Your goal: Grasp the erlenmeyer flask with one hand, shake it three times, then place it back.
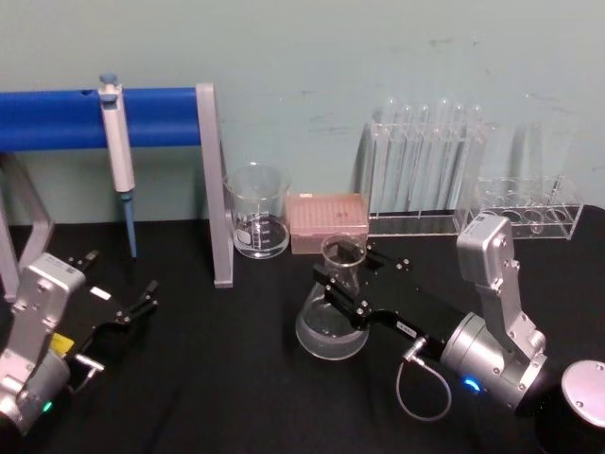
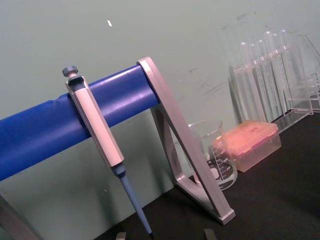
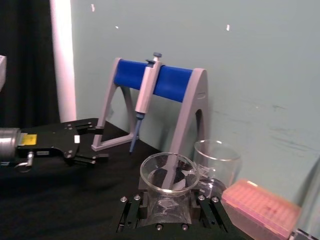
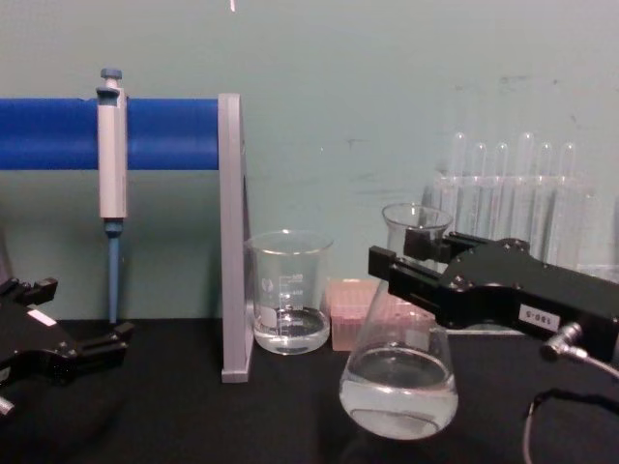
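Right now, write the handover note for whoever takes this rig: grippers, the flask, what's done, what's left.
Right gripper: shut on the neck of the flask, mid-table, in front of the beaker and the pink box.
Flask: a little tilted, some clear liquid in the bottom. Cannot tell whether its base is off the table.
Left gripper: open, idle at the left near the pipette stand.
Done: the grasp.
Left: the shakes (how many are done cannot be told from here), then set the flask down upright and let go.
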`<action>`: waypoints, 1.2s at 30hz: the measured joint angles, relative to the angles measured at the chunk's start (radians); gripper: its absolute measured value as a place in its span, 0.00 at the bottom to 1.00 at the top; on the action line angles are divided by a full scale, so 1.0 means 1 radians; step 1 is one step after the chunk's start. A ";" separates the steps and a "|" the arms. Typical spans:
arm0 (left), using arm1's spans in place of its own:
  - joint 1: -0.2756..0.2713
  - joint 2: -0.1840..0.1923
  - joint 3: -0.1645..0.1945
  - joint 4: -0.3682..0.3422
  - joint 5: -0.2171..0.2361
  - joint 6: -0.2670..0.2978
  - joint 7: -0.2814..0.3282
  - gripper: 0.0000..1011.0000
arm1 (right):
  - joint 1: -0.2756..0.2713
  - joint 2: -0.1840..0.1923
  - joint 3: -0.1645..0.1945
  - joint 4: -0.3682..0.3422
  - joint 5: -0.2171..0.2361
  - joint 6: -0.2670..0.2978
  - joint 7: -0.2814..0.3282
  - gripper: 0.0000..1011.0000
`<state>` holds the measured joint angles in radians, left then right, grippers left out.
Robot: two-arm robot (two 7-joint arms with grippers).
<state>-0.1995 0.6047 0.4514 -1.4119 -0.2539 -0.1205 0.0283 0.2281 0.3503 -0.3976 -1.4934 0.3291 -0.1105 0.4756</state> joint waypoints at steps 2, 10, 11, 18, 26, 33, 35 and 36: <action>0.000 0.000 0.000 0.000 0.000 0.000 0.000 0.99 | 0.000 -0.001 0.001 0.001 -0.001 0.001 -0.008 0.45; 0.000 0.000 0.000 0.000 0.000 0.000 0.000 0.99 | -0.002 -0.016 0.029 0.011 -0.021 0.006 -0.078 0.45; 0.000 0.000 0.000 0.000 0.000 0.000 0.000 0.99 | -0.002 -0.018 0.033 0.012 -0.023 0.007 -0.086 0.45; 0.000 0.000 0.000 0.000 0.000 0.000 0.000 0.99 | -0.003 -0.038 0.086 0.028 -0.051 0.023 -0.163 0.45; 0.000 0.000 0.000 0.000 0.000 0.000 0.000 0.99 | -0.001 -0.060 0.161 0.055 -0.091 0.048 -0.267 0.45; 0.000 0.000 0.000 0.000 0.000 0.000 0.000 0.99 | -0.003 -0.073 0.208 0.066 -0.118 0.069 -0.324 0.45; 0.000 0.000 0.000 0.000 0.000 0.000 0.000 0.99 | -0.003 -0.077 0.219 0.068 -0.124 0.074 -0.333 0.45; 0.000 0.000 0.000 0.000 0.000 0.000 0.000 0.99 | -0.003 -0.079 0.223 0.068 -0.127 0.075 -0.335 0.45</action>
<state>-0.1996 0.6047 0.4514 -1.4120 -0.2539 -0.1205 0.0283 0.2246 0.2717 -0.1751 -1.4251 0.2026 -0.0354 0.1402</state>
